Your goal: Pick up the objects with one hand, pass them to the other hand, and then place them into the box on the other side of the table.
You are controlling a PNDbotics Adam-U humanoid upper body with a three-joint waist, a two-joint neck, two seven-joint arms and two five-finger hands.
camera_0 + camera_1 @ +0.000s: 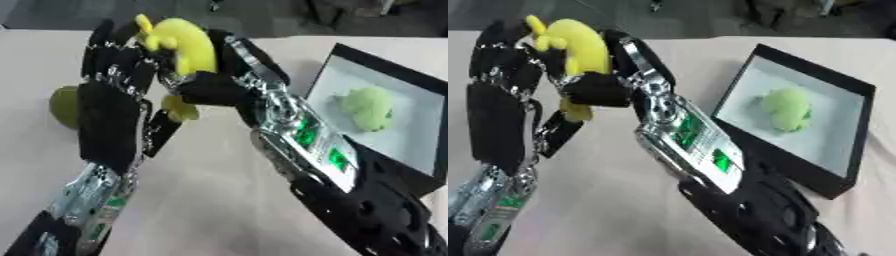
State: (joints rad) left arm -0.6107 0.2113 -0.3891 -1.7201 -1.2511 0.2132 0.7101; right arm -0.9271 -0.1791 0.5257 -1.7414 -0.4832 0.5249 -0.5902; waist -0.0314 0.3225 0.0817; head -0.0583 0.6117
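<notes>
Bright yellow, soft-looking, a plush toy (185, 47) held up above the table (219, 200), sandwiched between both robot hands at the upper middle of the views. Left hand (112, 107) rising from the lower left corner, back of the hand toward the camera, fingers upright and bent over at the tips against the toy's left side. Right hand (214, 85) reaching in from the lower right, fingers and thumb curled round the toy's right and lower side, dark fingers crossing in front of its middle. A small yellow knob poking out above the left hand's fingertips; another yellow bit hanging below the right hand's thumb. Hard to tell which hand carries the weight; both touching it.

Off to the left, partly hidden behind the left hand, a dull green rounded object (63, 106) lying on the table, well apart from the toy in the air.

On the right side, a black-rimmed box (859, 107) with a pale inner floor, sitting askew on the table, just beside the right forearm. Inside it, a pale green fuzzy lump (787, 110), resting near the middle of the floor.

Pinkish-beige table surface under everything, dark floor beyond its far edge.
</notes>
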